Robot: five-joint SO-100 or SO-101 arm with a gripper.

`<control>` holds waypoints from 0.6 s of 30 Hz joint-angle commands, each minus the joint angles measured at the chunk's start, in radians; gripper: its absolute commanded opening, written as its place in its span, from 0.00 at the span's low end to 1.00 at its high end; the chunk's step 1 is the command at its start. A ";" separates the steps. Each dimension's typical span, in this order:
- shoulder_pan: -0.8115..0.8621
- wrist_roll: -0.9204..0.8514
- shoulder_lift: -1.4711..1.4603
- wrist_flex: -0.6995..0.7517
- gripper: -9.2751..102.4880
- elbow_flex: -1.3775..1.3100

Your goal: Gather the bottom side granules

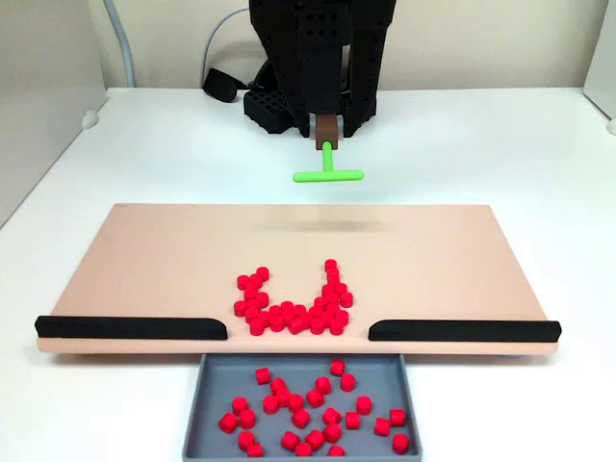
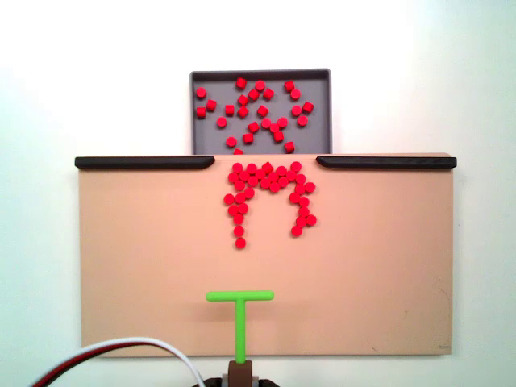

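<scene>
We see the red granules (image 1: 294,306) lying in a U-shaped cluster on the tan board (image 1: 154,260), pressed up near the gap between two black rails (image 1: 132,327) at the board's edge; in the other fixed view the same cluster (image 2: 268,193) sits just below that gap, with two arms trailing down toward the middle of the board (image 2: 145,266). Beyond the gap a gray tray (image 1: 207,409) holds more loose granules, scattered across its floor (image 2: 198,81). The green T-shaped pusher (image 1: 328,173) hangs well apart from the cluster, its crossbar level over the far side of the board — in the other fixed view it (image 2: 239,310) points its bar toward the granules. Its stem runs up into the black arm's gripper (image 1: 327,135), which seems closed on a brown holder around the stem, though the fingers are hard to make out. A white and red cable (image 2: 121,355) curls in beside the arm — low in that view.
</scene>
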 commanded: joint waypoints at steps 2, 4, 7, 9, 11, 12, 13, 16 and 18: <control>0.009 -0.009 -0.005 0.006 0.08 -0.018; 0.011 -0.009 -0.008 0.006 0.08 -0.018; 0.012 -0.009 -0.009 0.006 0.08 -0.018; 0.015 -0.011 -0.009 0.006 0.08 -0.020; 0.018 -0.012 -0.008 0.006 0.08 -0.020; 0.018 -0.014 -0.008 0.006 0.08 -0.020; 0.020 -0.014 -0.008 0.006 0.08 -0.020; 0.020 -0.017 -0.008 0.005 0.08 -0.020; 0.020 -0.018 -0.008 0.005 0.08 -0.020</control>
